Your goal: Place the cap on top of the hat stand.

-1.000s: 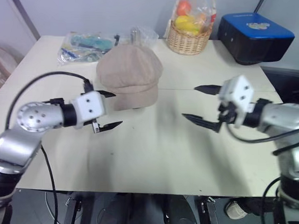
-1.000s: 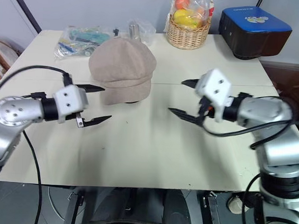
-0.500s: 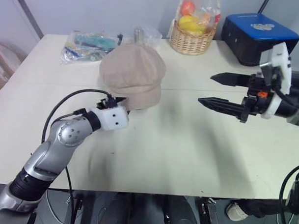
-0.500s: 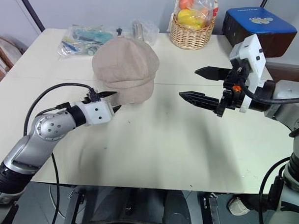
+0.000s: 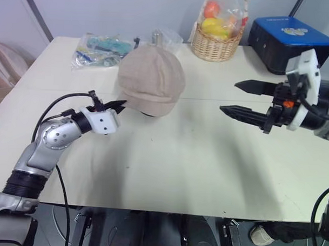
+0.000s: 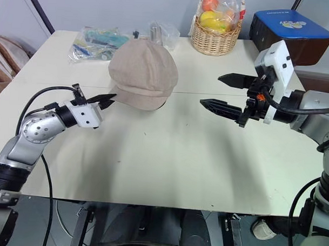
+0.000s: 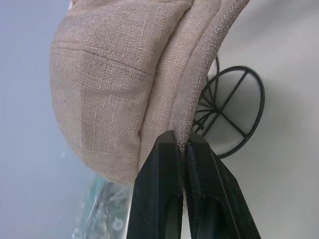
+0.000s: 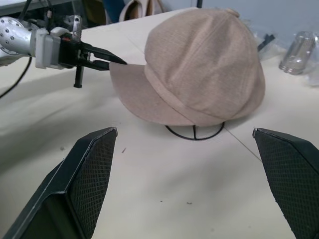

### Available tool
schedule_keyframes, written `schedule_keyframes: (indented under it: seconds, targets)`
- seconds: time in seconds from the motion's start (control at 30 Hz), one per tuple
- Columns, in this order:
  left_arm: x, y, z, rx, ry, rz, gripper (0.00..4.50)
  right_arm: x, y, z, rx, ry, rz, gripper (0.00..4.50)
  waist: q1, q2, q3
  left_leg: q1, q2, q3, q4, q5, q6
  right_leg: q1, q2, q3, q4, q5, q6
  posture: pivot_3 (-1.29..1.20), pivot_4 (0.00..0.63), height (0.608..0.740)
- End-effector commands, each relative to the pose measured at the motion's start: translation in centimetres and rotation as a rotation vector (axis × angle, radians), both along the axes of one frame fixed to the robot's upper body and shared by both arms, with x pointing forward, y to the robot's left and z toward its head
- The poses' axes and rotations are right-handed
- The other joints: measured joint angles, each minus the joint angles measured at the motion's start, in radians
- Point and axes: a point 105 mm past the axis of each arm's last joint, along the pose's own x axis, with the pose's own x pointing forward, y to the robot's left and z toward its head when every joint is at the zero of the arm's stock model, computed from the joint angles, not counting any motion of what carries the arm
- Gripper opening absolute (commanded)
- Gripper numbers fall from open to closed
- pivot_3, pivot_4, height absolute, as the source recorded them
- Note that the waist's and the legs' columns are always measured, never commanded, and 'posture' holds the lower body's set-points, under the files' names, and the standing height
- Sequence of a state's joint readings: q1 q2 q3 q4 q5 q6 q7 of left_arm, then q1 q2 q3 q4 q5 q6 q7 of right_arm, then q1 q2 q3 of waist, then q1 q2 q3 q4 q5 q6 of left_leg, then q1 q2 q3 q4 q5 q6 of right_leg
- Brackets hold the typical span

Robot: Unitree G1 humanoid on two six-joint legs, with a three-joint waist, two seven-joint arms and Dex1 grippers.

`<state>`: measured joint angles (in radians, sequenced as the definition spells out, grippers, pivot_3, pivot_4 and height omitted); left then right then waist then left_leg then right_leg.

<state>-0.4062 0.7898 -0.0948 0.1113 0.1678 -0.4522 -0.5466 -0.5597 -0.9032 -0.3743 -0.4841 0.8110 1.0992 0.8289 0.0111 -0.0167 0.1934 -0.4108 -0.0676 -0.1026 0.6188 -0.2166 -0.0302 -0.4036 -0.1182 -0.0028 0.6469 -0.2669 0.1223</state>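
Beige woven cap sat on the wire hat stand, brim pinched by the left claw; right claw gaped wide.

Coarse woven cloth cap, thin black wire hat stand

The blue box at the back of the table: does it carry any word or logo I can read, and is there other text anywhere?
Blue box: a white print and a small colored logo on the lid, too blurred to read.
Plastic bags: printed packaging, too small to read.
No other text is visible.
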Motion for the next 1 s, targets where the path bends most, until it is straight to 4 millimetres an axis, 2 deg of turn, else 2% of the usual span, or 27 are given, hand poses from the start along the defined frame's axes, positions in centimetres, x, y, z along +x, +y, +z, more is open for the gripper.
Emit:
schedule_keyframes:
  seconds: [0.03, 0.07, 0.2, 0.3, 0.4, 0.53, 0.6, 0.67, 0.8, 0.87, 1.0]
  targets:
    - [-0.5, -0.7, 0.0, -0.024, 0.014, -0.044, 0.69, -0.3, -0.3, 0.7, -0.008, -0.043, -0.004, 4.50, 0.000, 0.000, 0.000, 0.000, 0.000, 0.000, 0.000, 0.000, 0.000, 0.000, 0.000, 0.000, 0.000, 0.000, 0.000, 0.00, 0.150, 0.740]
    - [-0.6, -0.8, 0.0, -0.033, 0.017, -0.048, 0.98, -0.3, -0.3, 0.7, -0.008, -0.042, -0.006, 4.50, 0.000, 0.000, 0.000, 0.000, 0.000, 0.000, 0.000, 0.000, 0.000, 0.000, 0.000, 0.000, 0.000, 0.000, 0.000, 0.00, 0.150, 0.740]
    - [-1.1, -1.1, 0.3, -0.040, -0.008, -0.049, 3.02, -0.3, -0.5, 0.3, -0.028, -0.040, -0.008, 4.50, -0.002, 0.000, 0.000, 0.000, 0.000, 0.000, 0.000, 0.000, 0.000, 0.000, 0.000, 0.000, 0.000, 0.000, 0.000, 0.00, 0.150, 0.740]
    - [-2.5, -1.2, 0.6, -0.123, 0.024, -0.053, 4.48, 0.0, -0.6, 0.0, -0.032, -0.028, -0.006, 4.50, -0.005, 0.000, 0.000, 0.000, 0.000, 0.000, 0.000, 0.000, 0.000, 0.000, 0.000, 0.000, 0.000, 0.000, 0.000, 0.00, 0.150, 0.740]
    - [-3.8, -0.5, 0.5, -0.235, 0.161, -0.019, 4.48, 0.1, -0.8, -0.7, -0.056, -0.006, 0.006, 4.50, -0.010, 0.000, 0.000, 0.000, 0.001, 0.001, 0.000, -0.001, 0.001, 0.000, 0.000, 0.000, 0.000, 0.000, 0.000, 0.00, 0.150, 0.740]
    - [-6.2, 1.4, 1.0, -0.440, 0.463, 0.010, 4.48, 0.0, -1.4, -1.5, -0.080, 0.032, 0.024, 4.50, -0.014, 0.000, 0.000, 0.000, 0.002, 0.001, 0.000, -0.001, 0.001, -0.001, 0.001, 0.000, 0.001, 0.000, 0.000, 0.00, 0.150, 0.740]
    - [-7.4, 2.8, 1.7, -0.562, 0.648, 0.006, 4.48, 0.0, -1.7, -1.8, -0.091, 0.047, 0.039, 4.50, -0.020, 0.000, 0.000, 0.000, 0.002, 0.001, 0.000, -0.001, 0.001, -0.001, 0.001, 0.000, 0.000, 0.000, 0.000, 0.00, 0.150, 0.740]
    - [-7.8, 4.5, 3.2, -0.656, 0.741, 0.000, 4.48, 0.0, -2.0, -1.8, -0.092, 0.055, 0.051, 4.50, -0.022, 0.001, 0.000, 0.000, 0.003, 0.000, 0.000, -0.001, 0.001, 0.000, 0.002, 0.000, 0.000, 0.000, 0.000, 0.00, 0.150, 0.740]
    - [-7.5, 8.7, 6.1, -0.817, 0.819, 0.035, 4.48, 0.5, -2.4, -1.5, -0.077, 0.065, 0.063, 4.50, -0.024, 0.001, 0.001, 0.000, 0.003, 0.000, 0.000, -0.001, 0.001, 0.000, 0.003, 0.000, 0.000, -0.001, 0.000, 0.00, 0.150, 0.740]
    - [-7.3, 10.6, 6.6, -0.809, 0.807, 0.084, 4.48, 0.9, -2.8, -1.3, -0.066, 0.070, 0.058, 4.50, -0.026, 0.001, 0.001, 0.000, 0.003, 0.001, 0.000, -0.001, 0.001, 0.000, 0.003, 0.000, 0.000, -0.001, 0.000, 0.00, 0.150, 0.740]
    - [-7.7, 11.3, 6.9, -0.733, 0.811, 0.096, 4.48, 1.8, -3.4, -1.2, -0.051, 0.076, 0.037, 4.50, -0.028, 0.001, 0.001, 0.000, 0.004, 0.004, -0.001, -0.001, 0.001, -0.001, 0.002, 0.000, -0.001, -0.001, -0.001, 0.00, 0.150, 0.740]
